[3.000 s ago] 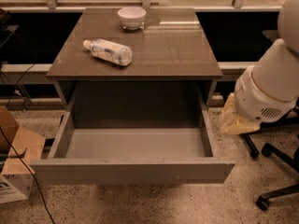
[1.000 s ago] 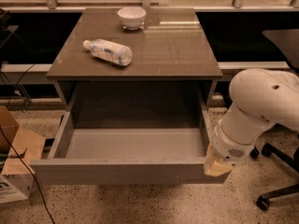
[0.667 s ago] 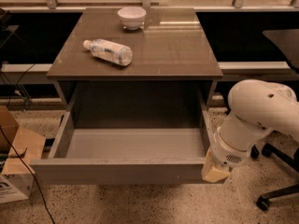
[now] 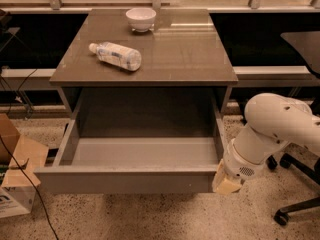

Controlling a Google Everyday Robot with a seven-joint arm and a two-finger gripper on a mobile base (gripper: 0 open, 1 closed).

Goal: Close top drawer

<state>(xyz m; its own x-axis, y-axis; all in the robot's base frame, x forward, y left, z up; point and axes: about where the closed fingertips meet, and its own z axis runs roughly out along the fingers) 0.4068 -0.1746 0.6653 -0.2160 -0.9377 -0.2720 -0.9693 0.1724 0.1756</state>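
Gripper (image 4: 227, 185) sits low at the front-right corner of the top drawer (image 4: 125, 181), touching or just beside the panel end; open or closed, can't tell. Drawer is pulled well out from under the tabletop (image 4: 190, 54), which carries a bottle (image 4: 116, 55) and a bowl (image 4: 140, 19). Prob. stiff, fairly heavy, slides on runners. No handle, so push flat on the front panel, pref. nearer the middle so it doesn't skew.

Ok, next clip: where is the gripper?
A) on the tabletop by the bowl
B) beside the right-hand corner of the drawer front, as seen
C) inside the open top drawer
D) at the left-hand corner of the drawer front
B: the gripper sits low, just beside the right-hand end of the front panel of the open top drawer.
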